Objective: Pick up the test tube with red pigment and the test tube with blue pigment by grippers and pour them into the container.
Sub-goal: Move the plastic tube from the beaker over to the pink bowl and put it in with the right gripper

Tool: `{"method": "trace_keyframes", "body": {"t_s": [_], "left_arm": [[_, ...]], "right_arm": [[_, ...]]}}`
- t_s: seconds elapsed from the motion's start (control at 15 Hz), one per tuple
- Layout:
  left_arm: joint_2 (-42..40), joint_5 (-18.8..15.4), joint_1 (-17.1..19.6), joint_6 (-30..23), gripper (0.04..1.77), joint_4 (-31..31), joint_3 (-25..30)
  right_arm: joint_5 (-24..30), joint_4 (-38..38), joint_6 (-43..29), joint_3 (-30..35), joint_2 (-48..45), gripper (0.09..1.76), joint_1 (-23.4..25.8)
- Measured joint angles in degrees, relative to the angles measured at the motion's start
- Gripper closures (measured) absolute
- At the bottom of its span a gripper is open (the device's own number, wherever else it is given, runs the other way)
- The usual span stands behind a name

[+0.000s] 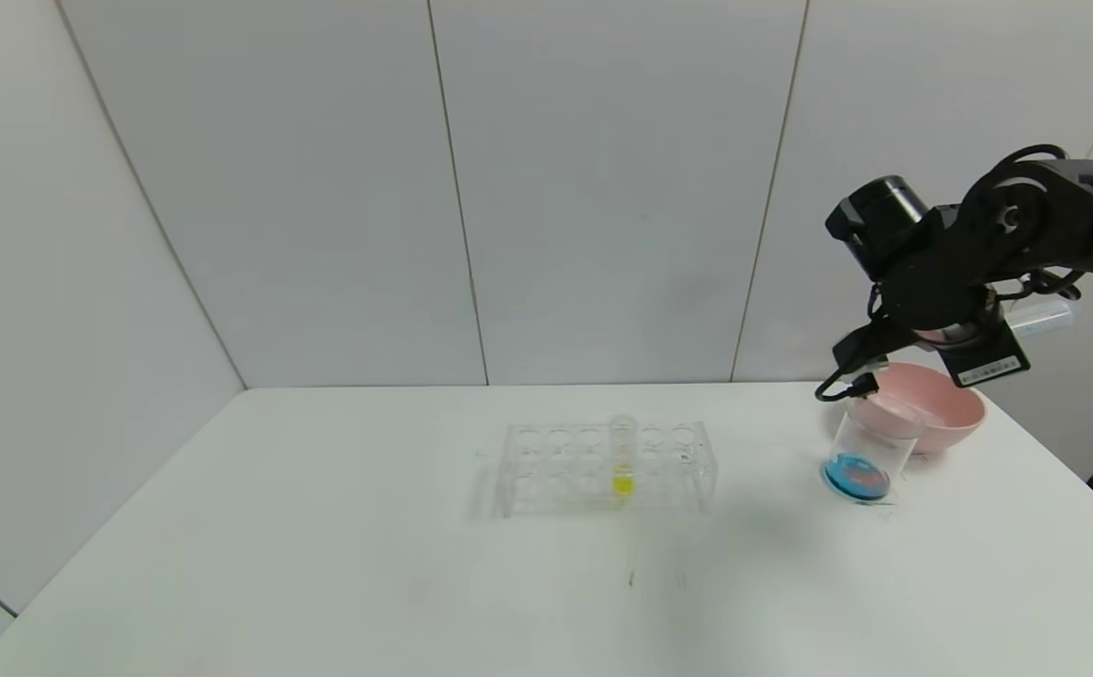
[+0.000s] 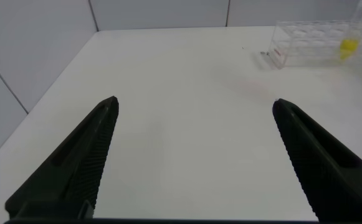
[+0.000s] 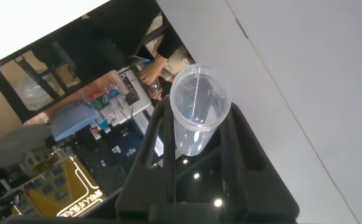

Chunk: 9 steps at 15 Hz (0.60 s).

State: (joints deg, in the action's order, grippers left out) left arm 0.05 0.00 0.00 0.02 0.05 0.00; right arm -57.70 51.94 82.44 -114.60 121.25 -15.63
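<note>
Test tube (image 3: 197, 109) in right hand (image 3: 196, 149)

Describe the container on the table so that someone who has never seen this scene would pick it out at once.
On the white table, look to the robot's right, past the clear tube rack, to the pink bowl near the far edge. The container is just in front of that bowl, below the right gripper. It alone is a clear cylindrical beaker, with blue liquid and a reddish patch at its bottom.

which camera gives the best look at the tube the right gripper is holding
The right wrist view: the tube is near the middle of the frame, open mouth toward the camera, clamped in the right gripper. The head view shows only its end poking out beside the arm. The left wrist view does not show it.
</note>
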Motion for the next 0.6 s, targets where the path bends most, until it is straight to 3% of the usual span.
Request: {"method": "trace_keyframes", "body": {"t_s": [0.4,0.53,0.6], "left_arm": [[0.0,0.0,0.0,0.0,0.05,0.0,0.0],[0.0,0.0,0.0,0.0,0.05,0.0,0.0],[0.0,0.0,0.0,0.0,0.05,0.0,0.0]], "right_arm": [[0.7,0.2,-1.5,0.0,-0.2,1.36,0.2],[4.2,0.3,-9.4,0.1,-0.6,1.36,0.9],[8.4,0.5,-15.4,0.3,-0.9,1.36,1.4]]}}
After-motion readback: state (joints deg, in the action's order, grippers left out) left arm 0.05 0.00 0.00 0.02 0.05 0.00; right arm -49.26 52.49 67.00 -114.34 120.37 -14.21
